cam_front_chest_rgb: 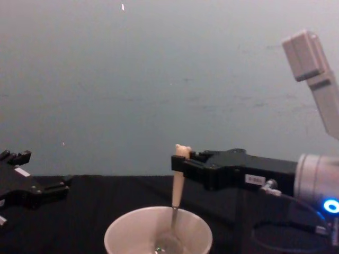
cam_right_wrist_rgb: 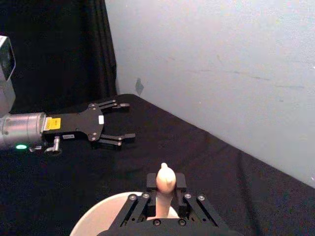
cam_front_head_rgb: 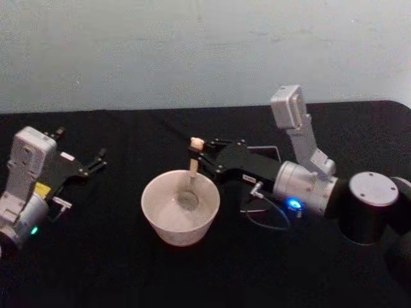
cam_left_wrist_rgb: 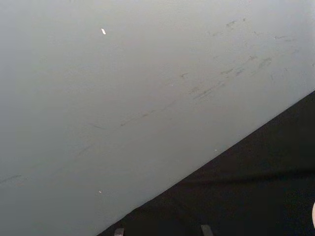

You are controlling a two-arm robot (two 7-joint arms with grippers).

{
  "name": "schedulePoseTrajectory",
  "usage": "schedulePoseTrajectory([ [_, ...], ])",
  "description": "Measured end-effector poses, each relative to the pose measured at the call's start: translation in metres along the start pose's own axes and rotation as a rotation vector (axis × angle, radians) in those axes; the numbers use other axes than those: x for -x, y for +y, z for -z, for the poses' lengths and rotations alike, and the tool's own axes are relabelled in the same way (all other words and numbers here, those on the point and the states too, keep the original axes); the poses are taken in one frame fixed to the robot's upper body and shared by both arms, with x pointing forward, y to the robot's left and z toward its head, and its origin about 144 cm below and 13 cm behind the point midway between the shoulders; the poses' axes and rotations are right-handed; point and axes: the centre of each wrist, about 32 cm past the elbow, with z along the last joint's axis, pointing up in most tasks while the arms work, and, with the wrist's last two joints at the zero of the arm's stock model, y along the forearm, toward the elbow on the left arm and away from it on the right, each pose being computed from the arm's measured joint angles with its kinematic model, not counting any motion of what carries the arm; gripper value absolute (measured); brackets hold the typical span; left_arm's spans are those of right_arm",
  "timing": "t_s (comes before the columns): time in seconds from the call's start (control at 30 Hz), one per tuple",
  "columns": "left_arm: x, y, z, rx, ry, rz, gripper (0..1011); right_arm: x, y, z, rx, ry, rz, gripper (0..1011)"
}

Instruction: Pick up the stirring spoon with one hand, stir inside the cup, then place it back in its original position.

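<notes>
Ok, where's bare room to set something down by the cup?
Bare table lies between the left gripper and the cup, and along the front edge. Crowded right of the cup, where the right gripper holds the stirring spoon.

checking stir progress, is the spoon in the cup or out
In: the stirring spoon reaches down inside the cup, held by the right pincer.

No readable text, yellow sticker (cam_right_wrist_rgb: pixel 51 124) on left end effector (cam_right_wrist_rgb: pixel 128 120) illegible
</notes>
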Motion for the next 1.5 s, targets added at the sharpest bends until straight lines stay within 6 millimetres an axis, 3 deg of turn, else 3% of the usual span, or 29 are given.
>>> schedulePoseTrajectory([
  [0.37, 0.0, 0.0, 0.0, 0.0, 0.0, 0.0, 1001, 0.011, -0.018, 0.002, -0.008, 0.052, -0.048, 218],
  [0.97, 0.0, 0.0, 0.0, 0.0, 0.0, 0.0, 1001, 0.013, -0.009, 0.002, -0.025, 0.098, -0.014, 218],
  [1.5, 0.0, 0.0, 0.0, 0.0, 0.0, 0.0, 1001, 0.013, -0.021, -0.015, -0.094, 0.147, 0.081, 218],
])
